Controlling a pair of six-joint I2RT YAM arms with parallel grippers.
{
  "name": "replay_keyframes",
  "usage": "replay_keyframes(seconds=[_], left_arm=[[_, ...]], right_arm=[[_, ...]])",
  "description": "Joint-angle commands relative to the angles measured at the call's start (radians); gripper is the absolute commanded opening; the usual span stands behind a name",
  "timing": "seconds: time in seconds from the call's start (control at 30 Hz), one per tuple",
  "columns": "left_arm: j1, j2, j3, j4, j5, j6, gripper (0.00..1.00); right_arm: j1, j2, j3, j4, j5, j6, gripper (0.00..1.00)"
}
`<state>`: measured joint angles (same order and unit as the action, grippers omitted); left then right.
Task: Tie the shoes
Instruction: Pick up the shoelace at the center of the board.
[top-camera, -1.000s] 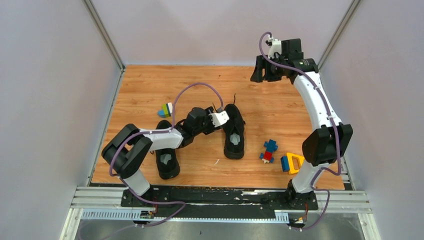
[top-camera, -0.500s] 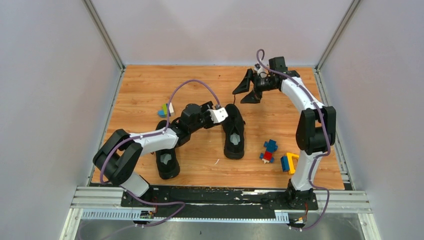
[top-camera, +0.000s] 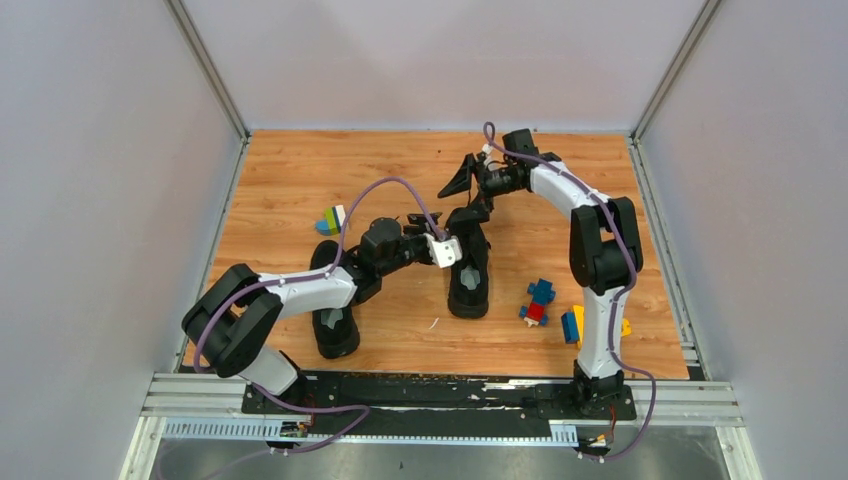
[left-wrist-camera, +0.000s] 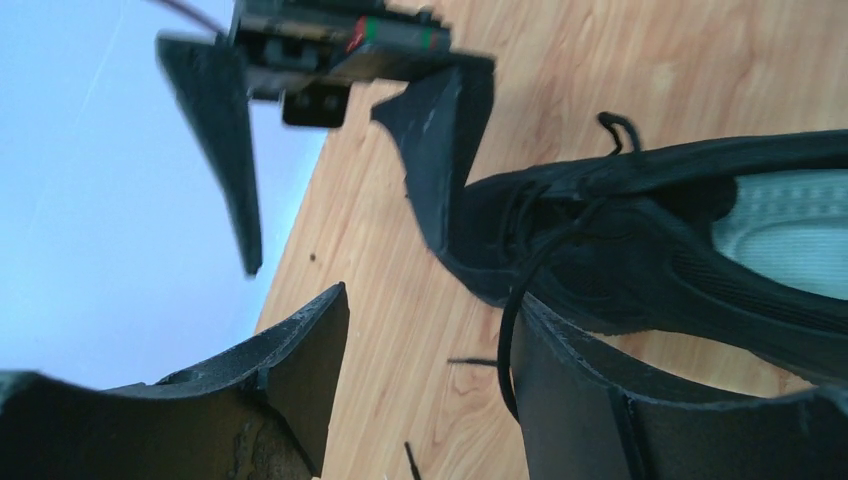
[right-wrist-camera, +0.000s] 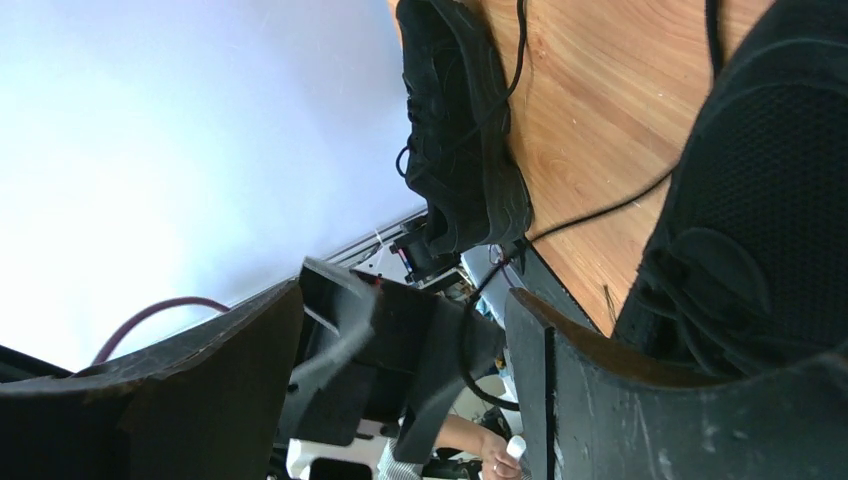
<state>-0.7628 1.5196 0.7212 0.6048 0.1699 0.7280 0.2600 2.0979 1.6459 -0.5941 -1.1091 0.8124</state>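
Note:
Two black shoes lie on the wooden table. The right shoe (top-camera: 468, 268) points away from me, and the left shoe (top-camera: 335, 318) is partly under my left arm. My left gripper (top-camera: 452, 226) sits at the right shoe's toe. In the left wrist view the left gripper (left-wrist-camera: 430, 300) is open, and a thin black lace (left-wrist-camera: 508, 320) loops past the inner face of one finger (left-wrist-camera: 590, 400) without being pinched. My right gripper (top-camera: 466, 197) hovers open just beyond the toe, facing the left gripper. In the right wrist view, the right gripper (right-wrist-camera: 400, 295) holds nothing.
A blue-and-red toy block (top-camera: 538, 300) and a yellow one (top-camera: 575, 326) lie right of the right shoe. A green, blue and white block (top-camera: 330, 220) lies behind the left shoe. Loose lace ends (right-wrist-camera: 600, 208) trail across the wood. Grey walls enclose the table.
The right arm swung from the back right corner down and left to the right shoe's toe, and its jaws opened wider. The left gripper shifted slightly along that shoe.

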Motion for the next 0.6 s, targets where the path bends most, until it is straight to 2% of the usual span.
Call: replay_keyframes(seconds=[0.0, 0.2, 0.43, 0.57], left_arm=[[-0.023, -0.009, -0.028, 0.160, 0.087, 0.142, 0.67], [-0.025, -0.003, -0.053, 0.258, 0.150, 0.298, 0.68], [-0.024, 0.012, -0.054, 0.288, 0.222, 0.427, 0.69], [-0.024, 0.017, -0.048, 0.299, 0.250, 0.463, 0.69]], right_arm=[[0.031, 0.019, 0.044, -0.040, 0.039, 0.003, 0.76], [0.052, -0.031, 0.019, -0.167, 0.181, -0.075, 0.76], [0.077, -0.058, -0.020, -0.180, 0.164, -0.082, 0.76], [0.100, -0.059, -0.057, -0.149, 0.101, -0.058, 0.76]])
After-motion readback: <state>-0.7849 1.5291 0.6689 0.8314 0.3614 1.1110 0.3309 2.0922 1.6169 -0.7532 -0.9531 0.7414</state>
